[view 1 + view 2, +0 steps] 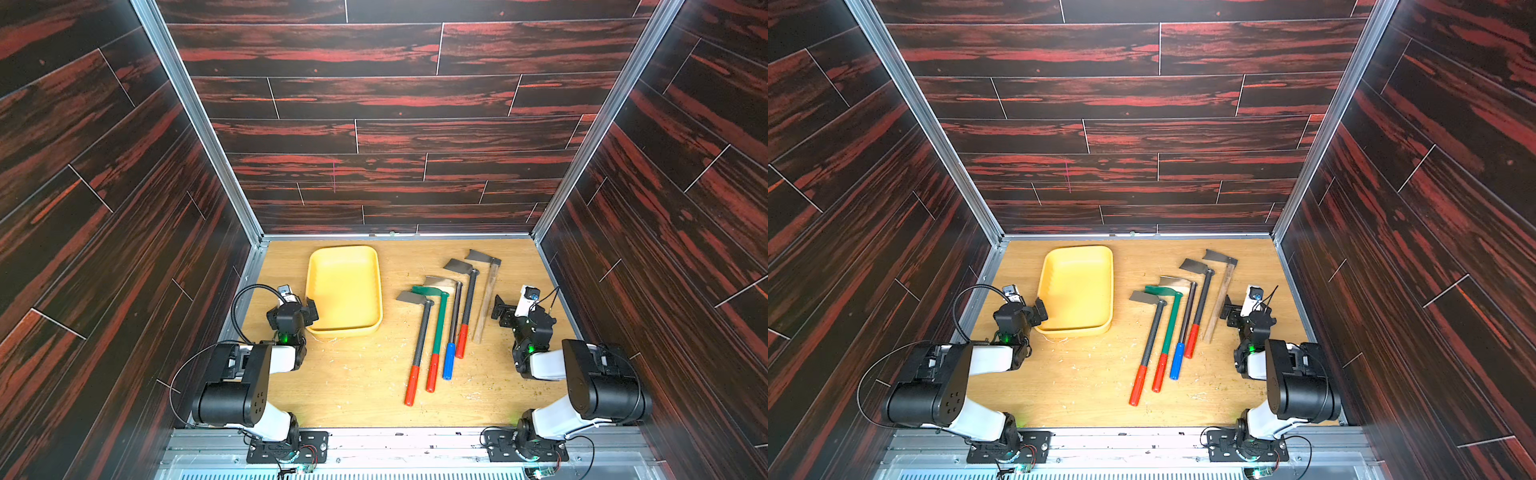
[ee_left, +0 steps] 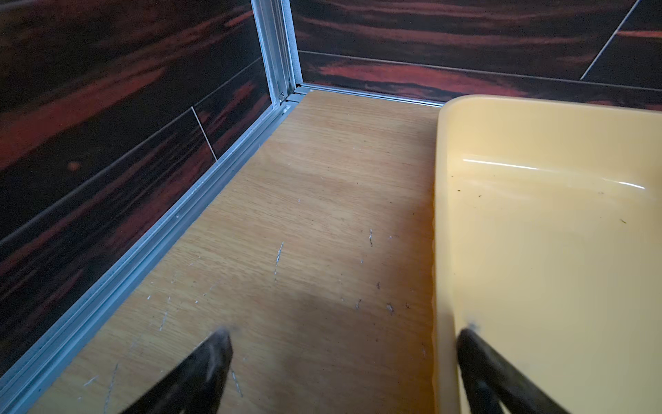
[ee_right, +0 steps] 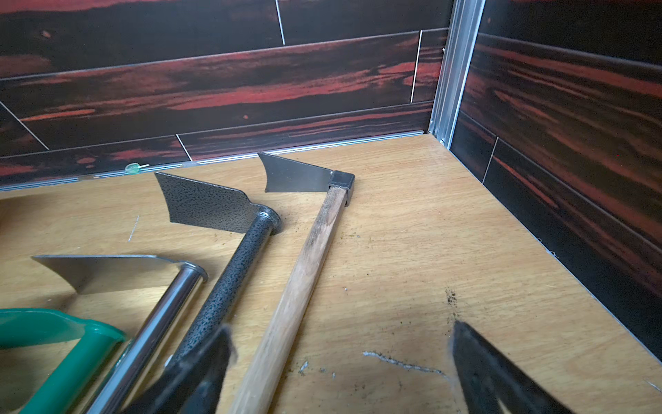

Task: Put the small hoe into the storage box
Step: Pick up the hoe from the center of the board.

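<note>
- The storage box [image 1: 345,291] sits left of centre on the table [image 1: 365,395] in both top views; it is empty, so nothing has been put away yet.
- Five hoes lie side by side right of centre, blades toward the top of the frame; none touches the box.
- The wooden-handled hoe [image 1: 485,303], rightmost of the row, looks the shortest; I take it for the small hoe, though that is a judgement.
- The left gripper [image 1: 306,311] hovers at the box's lower left corner, fingers spread wide and holding nothing; in the left wrist view one finger [image 2: 476,358] shows over the box's rim.
- The right gripper [image 1: 500,309] hangs just right of the wooden handle, fingers wide and empty; in the right wrist view the handle runs up between them, and they are still above the table, but I cannot tell how high they are.
- The step in hand looks like the approach, before any pick.
- Next, the right gripper should settle astride the wooden handle and close; the speckled dark hoe [image 3: 229,286] lies close beside it, leaving little room for the inner finger; the carry must then clear the other hoes to reach the box.
</note>
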`<state>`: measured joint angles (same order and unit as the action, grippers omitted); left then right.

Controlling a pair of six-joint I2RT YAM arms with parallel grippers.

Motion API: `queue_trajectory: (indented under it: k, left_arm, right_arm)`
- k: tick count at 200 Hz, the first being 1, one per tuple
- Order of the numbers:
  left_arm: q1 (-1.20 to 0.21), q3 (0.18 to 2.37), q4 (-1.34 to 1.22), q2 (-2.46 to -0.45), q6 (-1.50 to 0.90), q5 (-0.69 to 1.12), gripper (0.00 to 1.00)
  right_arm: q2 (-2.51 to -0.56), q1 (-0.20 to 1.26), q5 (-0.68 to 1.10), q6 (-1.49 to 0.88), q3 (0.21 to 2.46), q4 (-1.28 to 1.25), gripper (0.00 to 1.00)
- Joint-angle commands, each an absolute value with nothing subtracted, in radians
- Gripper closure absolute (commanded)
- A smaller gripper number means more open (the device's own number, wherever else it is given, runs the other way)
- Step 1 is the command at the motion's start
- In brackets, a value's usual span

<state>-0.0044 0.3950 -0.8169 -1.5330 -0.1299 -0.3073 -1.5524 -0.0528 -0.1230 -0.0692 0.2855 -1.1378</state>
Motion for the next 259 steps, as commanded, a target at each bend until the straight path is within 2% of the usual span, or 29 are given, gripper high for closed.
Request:
queue_trajectory:
  k: [1,72,93,162,215,259]
  left_arm:
    - [0.005,0.414,-0.836,-1.54,-0.116,-0.331,0.0]
    - [0.005,0.42,-0.833,-1.519,-0.103,-0.323,0.0]
    - [0.005,0.486,-0.63,-1.45,-0.105,-0.315,0.0]
    - [0.004,0.611,-0.279,-1.187,-0.081,-0.303,0.0]
    - [0.0,0.745,-0.015,-1.09,-0.268,-0.281,0.0]
    - [-0.027,0.921,0.278,-1.077,-0.498,-0.351,0.0]
  right_arm:
    - [-1.565,-0.058,-0.12,-0.062,0.302,-1.157,0.02]
    - [-1.54,-0.057,-0.119,-0.063,0.307,-1.134,0.01]
    - [-1.498,-0.057,-0.101,-0.056,0.34,-1.031,0.02]
    - [-1.387,-0.043,-0.078,-0.032,0.429,-0.791,0.02]
    - [-1.286,-0.028,-0.002,-0.145,0.53,-0.59,0.02]
    - [-1.183,0.044,-0.083,-0.245,0.667,-0.297,0.02]
